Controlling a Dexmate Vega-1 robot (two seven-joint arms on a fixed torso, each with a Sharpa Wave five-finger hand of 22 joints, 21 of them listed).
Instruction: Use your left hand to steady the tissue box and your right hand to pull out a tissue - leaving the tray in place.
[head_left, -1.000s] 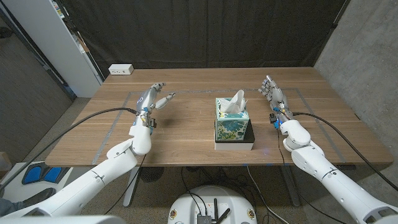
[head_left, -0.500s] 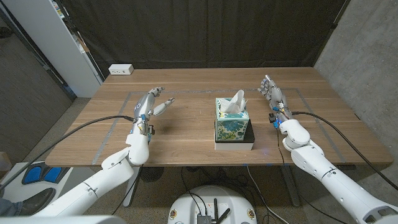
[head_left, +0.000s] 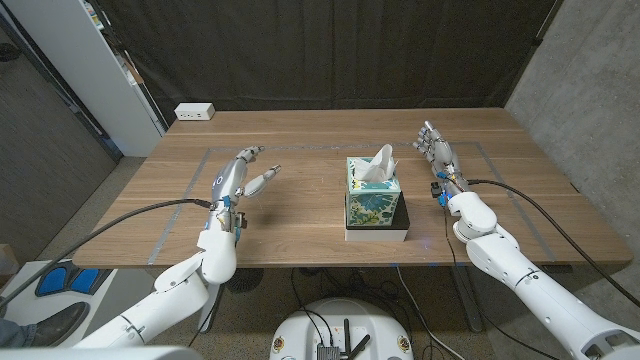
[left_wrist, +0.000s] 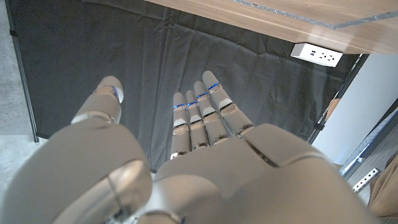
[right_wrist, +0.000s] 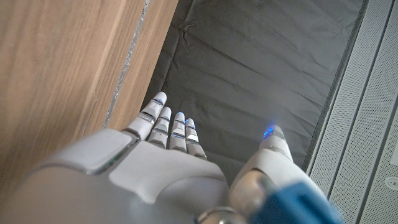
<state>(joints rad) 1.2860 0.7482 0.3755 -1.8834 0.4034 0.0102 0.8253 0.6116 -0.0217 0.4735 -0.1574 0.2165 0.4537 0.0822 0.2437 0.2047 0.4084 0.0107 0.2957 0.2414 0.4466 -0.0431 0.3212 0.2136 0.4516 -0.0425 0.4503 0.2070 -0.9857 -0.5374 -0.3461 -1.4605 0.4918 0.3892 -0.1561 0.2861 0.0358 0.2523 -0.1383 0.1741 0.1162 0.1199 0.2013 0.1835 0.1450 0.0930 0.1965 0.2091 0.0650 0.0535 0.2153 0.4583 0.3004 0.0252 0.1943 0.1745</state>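
A tissue box (head_left: 373, 193) with a green floral pattern stands in a black tray (head_left: 401, 221) at the table's middle, a white tissue (head_left: 378, 164) sticking up from its top. My left hand (head_left: 240, 172) hovers over the table well to the left of the box, fingers straight and apart, holding nothing. My right hand (head_left: 436, 150) is to the right of the box and a little farther back, fingers extended and empty. The left wrist view shows my left hand (left_wrist: 186, 155) open against the dark curtain. The right wrist view shows my right hand (right_wrist: 168, 162) open beside the wood.
A white power strip (head_left: 194, 112) lies at the table's far left corner. Tape lines (head_left: 180, 200) mark a rectangle on the wooden table (head_left: 300, 215). A dark curtain (head_left: 330, 50) hangs behind; a white cabinet (head_left: 90, 60) stands at the left.
My left hand has drawn back toward the table's near edge and slightly left. The right hand, box and tray have not moved.
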